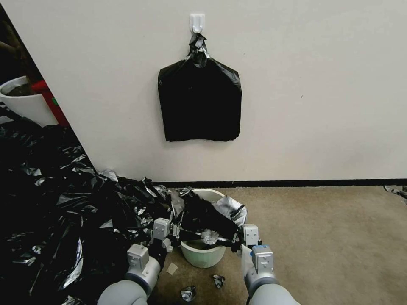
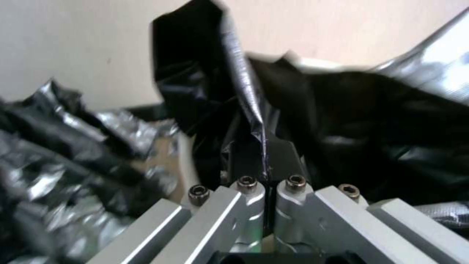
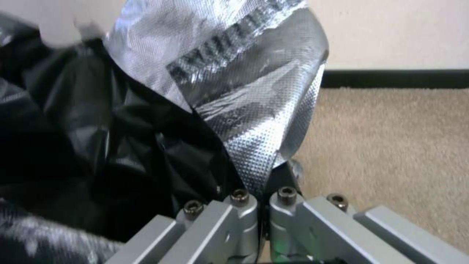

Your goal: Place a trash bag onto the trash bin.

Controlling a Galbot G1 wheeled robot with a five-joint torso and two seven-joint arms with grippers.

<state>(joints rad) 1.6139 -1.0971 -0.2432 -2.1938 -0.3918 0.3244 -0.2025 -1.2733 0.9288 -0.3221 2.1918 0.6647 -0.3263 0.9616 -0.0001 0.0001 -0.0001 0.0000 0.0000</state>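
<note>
The trash bin (image 1: 202, 256), small, round and cream-white, stands on the carpet close in front of me in the head view. Across its mouth the trash bag (image 1: 203, 216), glossy black film with silvery creases, is stretched between my two grippers. My left gripper (image 1: 175, 231) is at the bin's left side, my right gripper (image 1: 235, 244) at its right side. In the left wrist view the left gripper (image 2: 265, 157) is shut on a fold of the trash bag (image 2: 342, 121). In the right wrist view the right gripper (image 3: 263, 183) is shut on the trash bag's (image 3: 254, 91) silvery edge.
A wide heap of black film (image 1: 63, 212) covers the floor to the left, touching the bin. A flat black bundle (image 1: 199, 101) hangs from a wall hook (image 1: 197, 21). A white planter (image 1: 21, 101) stands far left. Small scraps (image 1: 188, 292) lie near my base. Bare carpet (image 1: 330, 245) spreads right.
</note>
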